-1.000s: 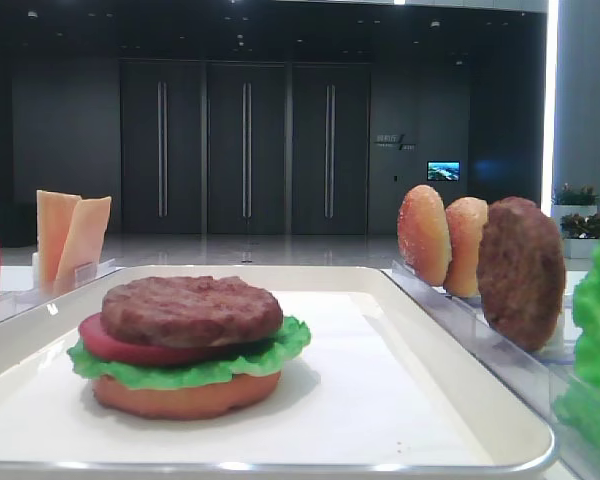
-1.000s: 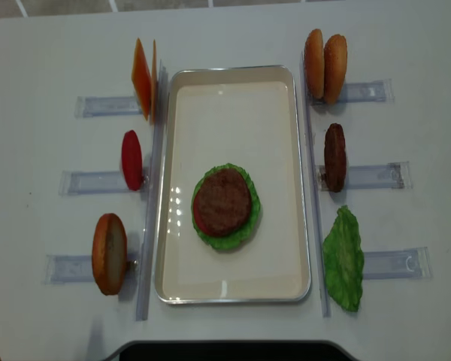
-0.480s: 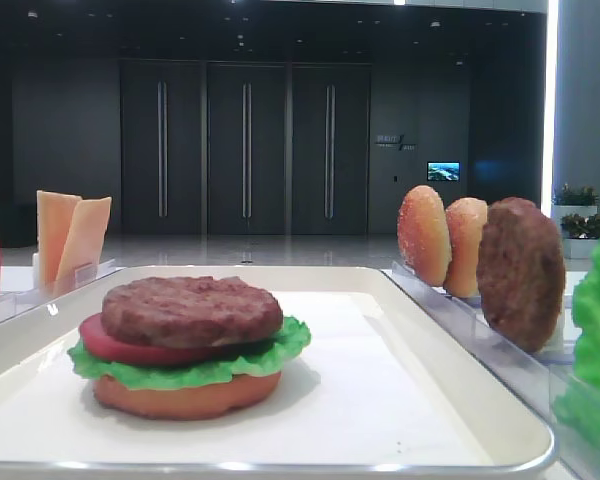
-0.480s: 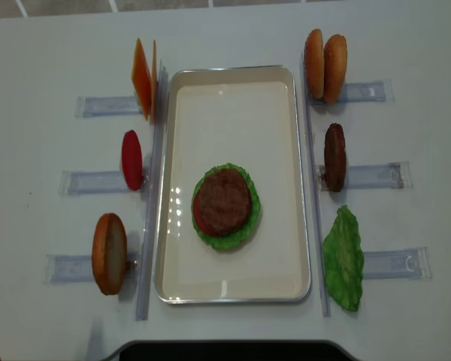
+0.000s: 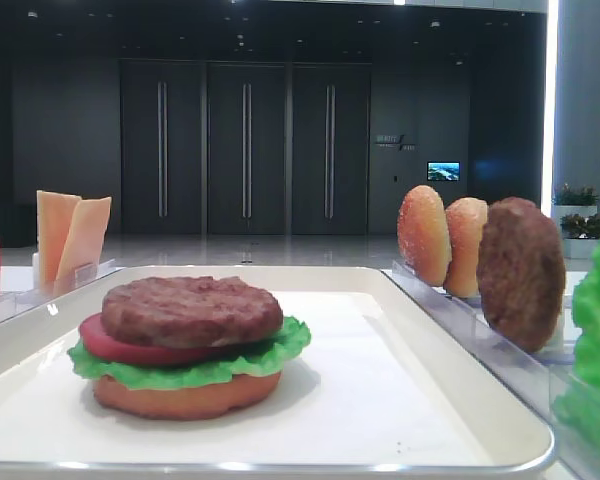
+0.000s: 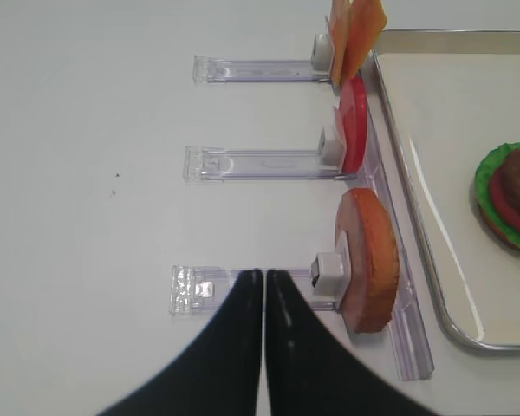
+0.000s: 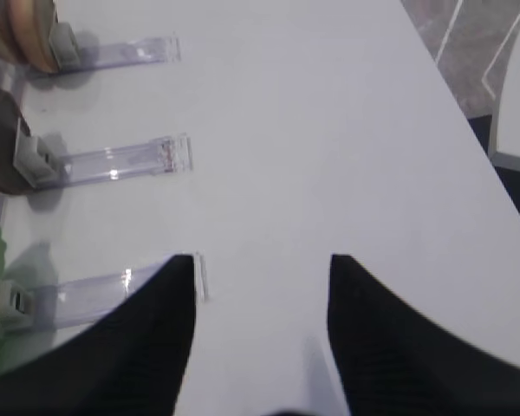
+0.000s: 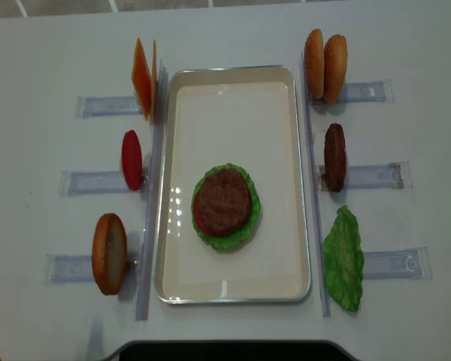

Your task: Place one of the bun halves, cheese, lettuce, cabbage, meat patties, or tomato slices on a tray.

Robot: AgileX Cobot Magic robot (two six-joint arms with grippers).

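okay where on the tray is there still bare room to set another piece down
The tray is bare in its far half, between the cheese slices on the left and the standing bun halves on the right. A narrower bare strip runs along the near rim. The middle is taken by the stacked burger.

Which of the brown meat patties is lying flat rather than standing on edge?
The meat patty on the tray, topping the stacked burger. The other patty stands upright in its clear holder right of the tray.
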